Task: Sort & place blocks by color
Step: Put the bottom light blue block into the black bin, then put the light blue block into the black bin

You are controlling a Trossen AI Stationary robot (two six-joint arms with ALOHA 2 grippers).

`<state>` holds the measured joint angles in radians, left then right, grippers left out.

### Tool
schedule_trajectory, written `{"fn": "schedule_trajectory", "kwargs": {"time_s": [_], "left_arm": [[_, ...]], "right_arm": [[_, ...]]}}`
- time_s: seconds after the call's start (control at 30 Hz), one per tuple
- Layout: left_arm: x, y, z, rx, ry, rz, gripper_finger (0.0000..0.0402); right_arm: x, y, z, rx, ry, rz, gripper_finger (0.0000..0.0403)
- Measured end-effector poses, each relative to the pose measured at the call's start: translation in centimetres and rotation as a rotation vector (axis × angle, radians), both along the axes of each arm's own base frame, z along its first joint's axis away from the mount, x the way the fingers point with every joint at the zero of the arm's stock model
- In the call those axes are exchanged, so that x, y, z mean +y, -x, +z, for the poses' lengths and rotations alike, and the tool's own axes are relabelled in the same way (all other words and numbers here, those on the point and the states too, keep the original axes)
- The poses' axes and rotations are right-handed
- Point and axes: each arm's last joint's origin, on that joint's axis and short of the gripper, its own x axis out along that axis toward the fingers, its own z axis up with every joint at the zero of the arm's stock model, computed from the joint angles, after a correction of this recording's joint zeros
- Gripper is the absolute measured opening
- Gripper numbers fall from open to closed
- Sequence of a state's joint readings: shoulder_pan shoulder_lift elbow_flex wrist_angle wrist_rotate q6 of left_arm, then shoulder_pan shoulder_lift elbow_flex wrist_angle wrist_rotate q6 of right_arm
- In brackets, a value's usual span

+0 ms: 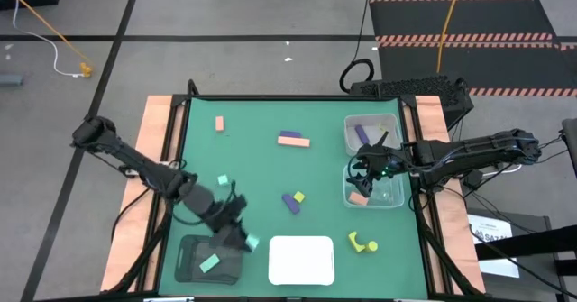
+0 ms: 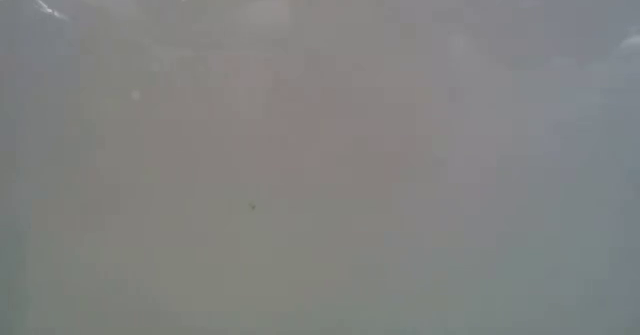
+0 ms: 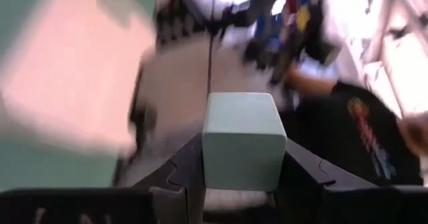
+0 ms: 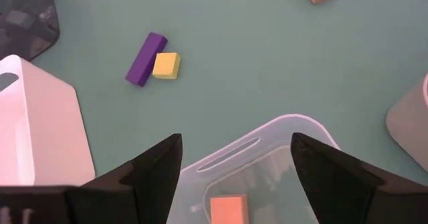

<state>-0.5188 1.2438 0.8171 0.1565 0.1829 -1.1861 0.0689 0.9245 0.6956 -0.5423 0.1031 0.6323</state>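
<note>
My left gripper [image 1: 250,242] is shut on a mint green cube [image 3: 242,140] at the right edge of the black tray [image 1: 194,268], where another mint block [image 1: 209,262] lies. My right gripper [image 4: 235,140] hangs open over the near clear tray [image 4: 267,140], which holds a salmon block [image 4: 229,207]. The far clear tray [image 1: 386,122] holds a purple block [image 1: 361,132]. On the mat lie a purple bar [image 4: 146,59] touching a yellow cube [image 4: 166,65], a mint block [image 1: 223,181], a salmon block [image 1: 219,123], a purple and a salmon bar [image 1: 293,139] and yellow pieces [image 1: 361,242]. My left gripper pinches the mint green cube between its two fingers [image 3: 184,167], one on each opposite side face [image 3: 212,150]. The cube's front face sticks out past the fingertips. In the high view the cube [image 1: 253,242] shows at the gripper's tip, between the black and white trays.
The white tray [image 1: 302,259] sits at the near edge, right of the black tray. The low view is filled by a pale blank surface and shows nothing of the table. The green mat [image 1: 261,171] has a mint block in its middle left. Wooden borders [image 1: 153,140] flank it.
</note>
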Motion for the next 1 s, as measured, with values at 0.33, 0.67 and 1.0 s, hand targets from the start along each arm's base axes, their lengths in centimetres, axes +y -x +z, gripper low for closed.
{"fn": "schedule_trajectory", "kwargs": {"time_s": [0.33,0.67,1.0], "left_arm": [[-2.4,5.5,-4.7,0.744,-0.083,0.008,0.0136],[-2.5,7.8,-5.9,0.957,-0.182,0.102,0.0153],[-2.3,7.9,-6.2,0.886,-0.258,0.155,0.0121]], "right_arm": [[0.0,0.0,0.0,-0.002,-0.024,-0.027,0.0272],[0.0,0.0,0.0,-0.002,-0.024,-0.027,0.0272],[0.0,0.0,0.0,-0.002,-0.024,-0.027,0.0272]]}}
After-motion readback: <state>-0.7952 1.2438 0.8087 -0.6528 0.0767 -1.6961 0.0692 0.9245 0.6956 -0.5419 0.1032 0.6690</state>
